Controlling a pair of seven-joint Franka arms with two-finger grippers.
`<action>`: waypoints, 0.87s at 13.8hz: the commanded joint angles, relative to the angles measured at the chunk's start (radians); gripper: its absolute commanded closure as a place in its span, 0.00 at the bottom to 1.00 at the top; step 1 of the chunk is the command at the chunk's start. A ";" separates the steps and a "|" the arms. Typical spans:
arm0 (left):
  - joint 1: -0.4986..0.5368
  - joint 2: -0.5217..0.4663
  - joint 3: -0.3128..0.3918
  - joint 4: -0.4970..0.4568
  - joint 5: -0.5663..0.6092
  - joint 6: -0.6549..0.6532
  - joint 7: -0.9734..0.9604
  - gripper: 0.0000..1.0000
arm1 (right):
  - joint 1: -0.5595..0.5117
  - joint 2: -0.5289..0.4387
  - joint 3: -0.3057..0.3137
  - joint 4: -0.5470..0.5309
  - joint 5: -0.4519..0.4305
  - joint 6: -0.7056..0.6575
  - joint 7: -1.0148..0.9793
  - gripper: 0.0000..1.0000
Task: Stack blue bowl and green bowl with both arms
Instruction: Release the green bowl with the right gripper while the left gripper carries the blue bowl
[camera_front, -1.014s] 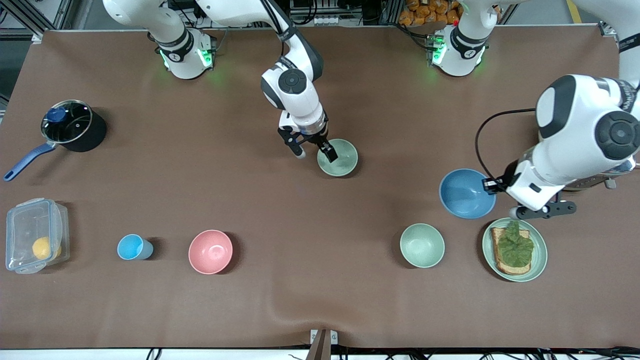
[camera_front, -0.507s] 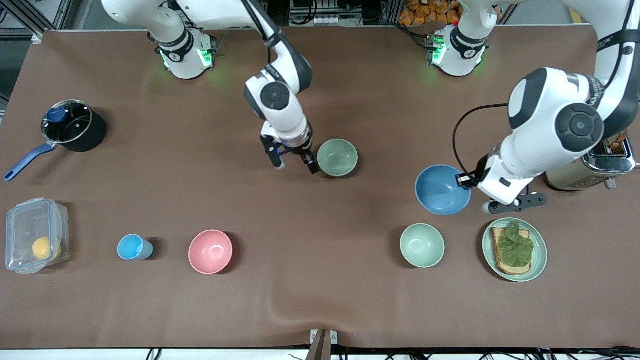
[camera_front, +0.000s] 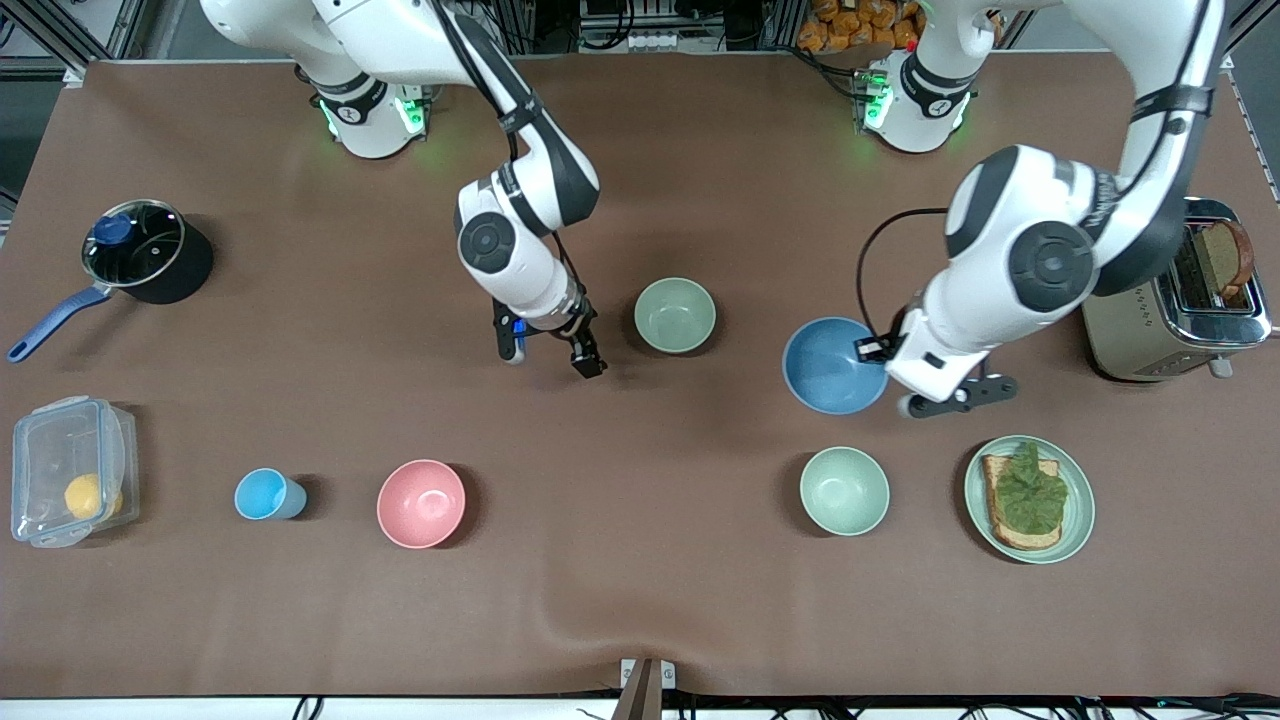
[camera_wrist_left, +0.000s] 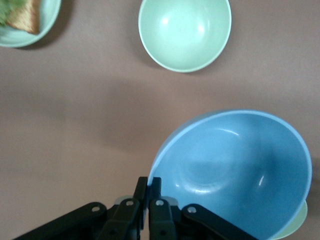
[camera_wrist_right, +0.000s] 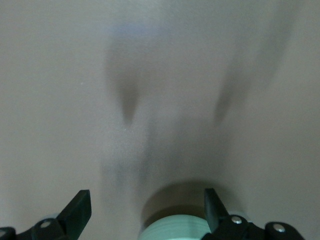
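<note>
The blue bowl (camera_front: 830, 368) hangs tilted in the air, its rim pinched by my shut left gripper (camera_front: 873, 351). In the left wrist view the fingers (camera_wrist_left: 148, 183) clamp the blue bowl's (camera_wrist_left: 235, 170) rim. The pale sage green bowl (camera_front: 675, 315) stands upright on the table, toward the right arm's end from the blue bowl. A sliver of it (camera_wrist_left: 296, 226) shows under the blue bowl. My right gripper (camera_front: 550, 360) is open and empty in the air beside the green bowl. In the right wrist view the bowl's side (camera_wrist_right: 175, 231) shows between the spread fingers of the right gripper (camera_wrist_right: 146, 199).
A mint-green bowl (camera_front: 845, 490) and a green plate (camera_front: 1078, 505) with toast lie nearer the camera than the blue bowl. A toaster (camera_front: 1150, 320) stands at the left arm's end. A pink bowl (camera_front: 421, 503), blue cup (camera_front: 265, 494), clear box (camera_front: 72, 470) and pot (camera_front: 145, 250) are toward the right arm's end.
My left arm carried the blue bowl toward the green bowl. My right gripper drew off the green bowl's rim and moved away toward the right arm's end.
</note>
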 joint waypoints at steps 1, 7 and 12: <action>-0.038 -0.010 0.001 -0.044 -0.021 0.025 -0.062 1.00 | -0.015 0.021 0.015 0.007 0.190 0.007 -0.120 0.00; -0.101 -0.017 -0.107 -0.202 -0.021 0.235 -0.371 1.00 | 0.044 0.086 0.014 0.001 0.409 0.103 -0.216 0.00; -0.169 0.024 -0.140 -0.231 -0.021 0.305 -0.506 1.00 | 0.045 0.107 0.015 0.001 0.410 0.135 -0.216 0.00</action>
